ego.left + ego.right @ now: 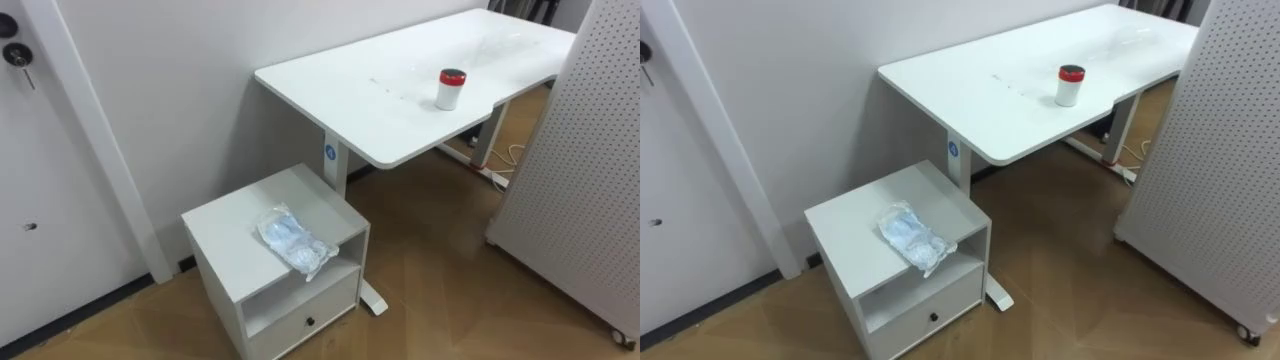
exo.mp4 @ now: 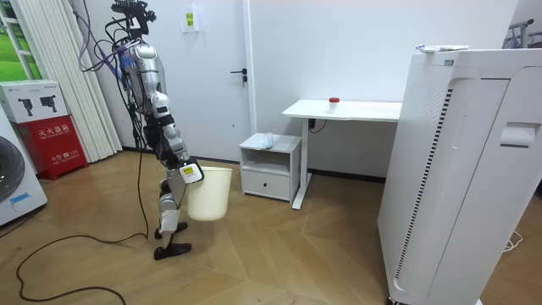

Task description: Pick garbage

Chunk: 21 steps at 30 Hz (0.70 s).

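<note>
Closing the gap comes first. In the room view the robot stands on the wood floor (image 2: 279, 246), well short of the cabinet (image 1: 225, 238). Its right hand (image 2: 188, 174) hangs low at the rim of a pale bin (image 2: 210, 196), and I cannot tell how its fingers lie there.

The garbage, a crumpled clear wrapper (image 1: 296, 240), lies on the cabinet's top. It sits toward the front, with one end reaching the lip above the open shelf.

A good pick likely means stepping up square to the cabinet's front and coming down from above. The free hand should pinch the bunched middle and lift straight up. Sliding the wrapper could tip it over the lip and onto the floor. The bin is best brought in just beside the cabinet, so the drop is short.

The floor in front of the cabinet is bare. The door (image 1: 40, 170) and its frame close off the robot's left.

On its right, the bench (image 1: 380, 110) stands higher, and its leg (image 1: 338, 162) is just beside the cabinet. A reaching elbow should stay clear of the bench's rounded corner.

Farther right, a perforated white panel (image 1: 580, 150) narrows the passage.

A red-lidded jar (image 1: 451, 89) stands upright near the bench's front edge, well apart from the wrapper.
</note>
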{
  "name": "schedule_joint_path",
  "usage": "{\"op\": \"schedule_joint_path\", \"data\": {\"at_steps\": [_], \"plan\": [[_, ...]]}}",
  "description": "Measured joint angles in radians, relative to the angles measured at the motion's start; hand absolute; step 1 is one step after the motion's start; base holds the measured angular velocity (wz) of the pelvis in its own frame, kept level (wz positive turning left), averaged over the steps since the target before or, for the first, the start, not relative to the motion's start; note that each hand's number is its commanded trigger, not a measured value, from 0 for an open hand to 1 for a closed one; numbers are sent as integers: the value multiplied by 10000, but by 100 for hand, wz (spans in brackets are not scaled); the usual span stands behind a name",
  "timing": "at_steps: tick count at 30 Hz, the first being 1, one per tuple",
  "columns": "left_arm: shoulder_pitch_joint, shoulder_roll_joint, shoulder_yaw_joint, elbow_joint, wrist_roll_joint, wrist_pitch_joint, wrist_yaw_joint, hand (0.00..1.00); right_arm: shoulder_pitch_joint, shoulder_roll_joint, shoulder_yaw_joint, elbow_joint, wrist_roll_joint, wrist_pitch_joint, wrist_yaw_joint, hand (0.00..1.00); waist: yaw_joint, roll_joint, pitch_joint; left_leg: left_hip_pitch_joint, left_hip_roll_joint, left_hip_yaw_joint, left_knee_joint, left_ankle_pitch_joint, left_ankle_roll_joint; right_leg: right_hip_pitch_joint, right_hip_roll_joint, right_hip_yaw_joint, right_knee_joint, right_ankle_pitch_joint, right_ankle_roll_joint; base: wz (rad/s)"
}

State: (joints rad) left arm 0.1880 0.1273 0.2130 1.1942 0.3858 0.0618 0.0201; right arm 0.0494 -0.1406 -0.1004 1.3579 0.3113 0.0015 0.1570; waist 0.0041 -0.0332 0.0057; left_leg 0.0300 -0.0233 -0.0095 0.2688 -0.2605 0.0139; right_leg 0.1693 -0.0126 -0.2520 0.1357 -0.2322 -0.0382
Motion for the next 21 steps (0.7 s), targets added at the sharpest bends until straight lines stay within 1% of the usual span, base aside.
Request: {"op": "schedule_joint_path", "data": {"at_steps": [1, 5, 8, 11, 12, 15, 21], "plan": [[0, 0, 0, -3, 1, 0, -11, 0, -1, 0, 0, 0, 0, 0, 0, 100, -1, -28, 22, -5, -5, -16, 0, 0, 0, 1, -1, -5, -3, 0, 0, 0], [17, 0, -4, 9, -8, 17, -16, 0, -20, 1, 80, 4, -1, 4, -1, 100, 37, -45, 22, -26, -8, -19, 19, 0, 0, -44, -5, 6, 2, 0, 1, 0], [42, 0, -8, 35, -22, 30, -14, 0, -58, 1, 370, 11, 14, 7, -22, 100, 56, -66, 18, -43, 8, 33, 16, 1, 2, -77, -2, 23, 31, 1, 1, -4], [28, 0, -9, 49, -19, 22, -15, 0, -82, 2, 396, 12, 15, 12, -21, 100, 54, -76, 19, -75, 4, 27, 48, 5, 10, -92, -8, 13, 52, 1, 2, 0], [40, 0, -9, 56, -20, 22, -15, 0, -84, 1, 408, 14, 31, 11, -21, 100, 63, -102, 3, -70, 4, 37, 38, 11, 20, -100, -12, 19, 69, 1, 2, 0], [118, 0, -8, 54, -14, 25, -13, 0, -74, 1, 422, 32, 47, 14, -22, 100, 71, -97, 13, -50, 4, 45, 37, 13, 22, -127, -15, 29, 67, 1, 2, 0], [212, 1, -8, 147, -11, 28, 1, 0, -21, -10, 693, 41, 380, -3, -38, 100, 110, -130, -11, -6, 12, 55, 34, 13, 22, -122, -12, 36, 65, 1, 2, 0]]}}
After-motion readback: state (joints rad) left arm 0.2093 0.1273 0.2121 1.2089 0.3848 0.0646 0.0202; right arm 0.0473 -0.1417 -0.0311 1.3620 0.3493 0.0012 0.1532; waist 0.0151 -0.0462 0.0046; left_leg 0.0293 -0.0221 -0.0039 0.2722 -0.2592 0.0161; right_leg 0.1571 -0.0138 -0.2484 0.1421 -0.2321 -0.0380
